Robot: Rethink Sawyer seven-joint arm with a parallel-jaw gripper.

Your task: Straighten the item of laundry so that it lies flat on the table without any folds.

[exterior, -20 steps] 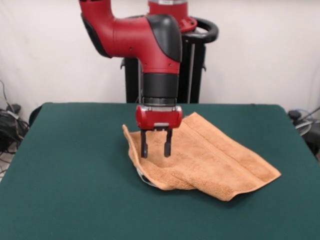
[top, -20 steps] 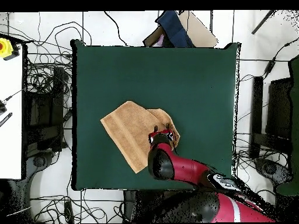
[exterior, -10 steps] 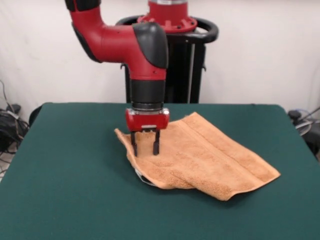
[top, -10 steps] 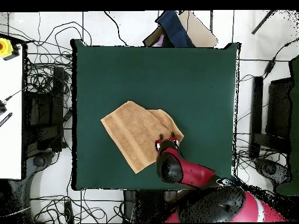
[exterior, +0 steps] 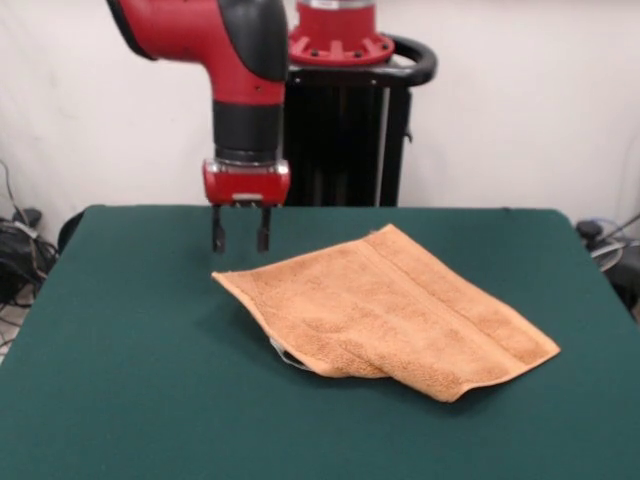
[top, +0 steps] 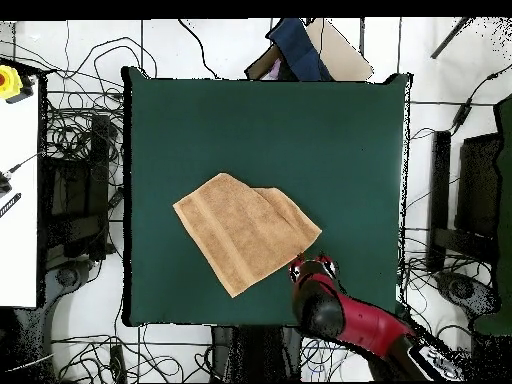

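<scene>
A glossy red arm (exterior: 190, 30) with a black elbow cover and black wrist cylinder ends in a red gripper (exterior: 240, 240) block bearing a small silver plate and two short, dark fingers (exterior: 217, 233); a black pedestal (exterior: 345, 130) carries a red collar.

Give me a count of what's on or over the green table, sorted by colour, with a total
Orange-tan: 1, the towel, lying partly folded on the table
Red and black: 1, the gripper, open, hanging over the table just off the towel's corner
Total: 2
</scene>
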